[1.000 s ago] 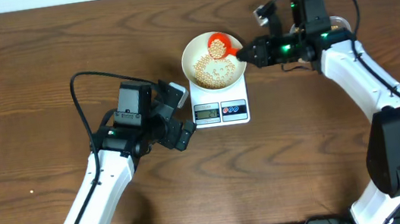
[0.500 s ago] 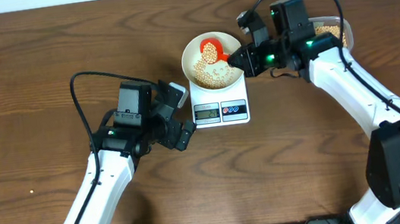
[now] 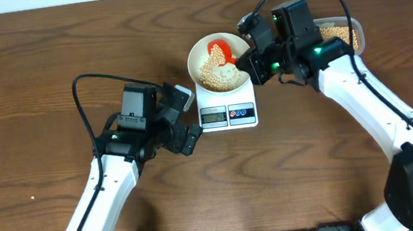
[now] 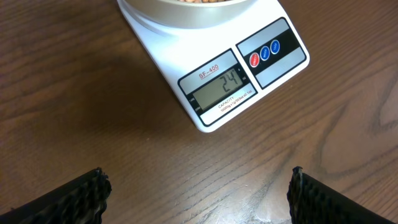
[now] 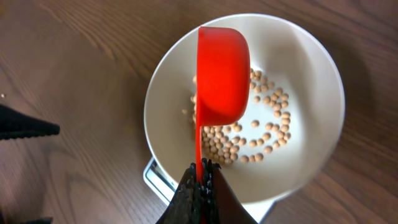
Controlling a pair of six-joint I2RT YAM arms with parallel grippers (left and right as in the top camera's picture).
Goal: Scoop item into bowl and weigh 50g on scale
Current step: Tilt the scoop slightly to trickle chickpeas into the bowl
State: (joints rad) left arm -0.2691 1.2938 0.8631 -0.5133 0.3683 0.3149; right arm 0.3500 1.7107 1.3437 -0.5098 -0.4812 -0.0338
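Right end effector (image 5: 200, 179) clamps one red scoop (image 5: 222, 68) over one bowl (image 5: 314, 81) on one scale (image 4: 217, 93); left end effector (image 4: 198, 190) gapes.

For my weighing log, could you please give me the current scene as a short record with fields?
right hand: shut on the handle of the red scoop
red scoop: tipped over the white bowl
white bowl: on the scale, beans spread over its bottom
scale display: reads 24
left hand: open, empty, near the display end of the scale, not touching it
clear tub: right of the bowl, holding more beans
progress: short of the 50 g target
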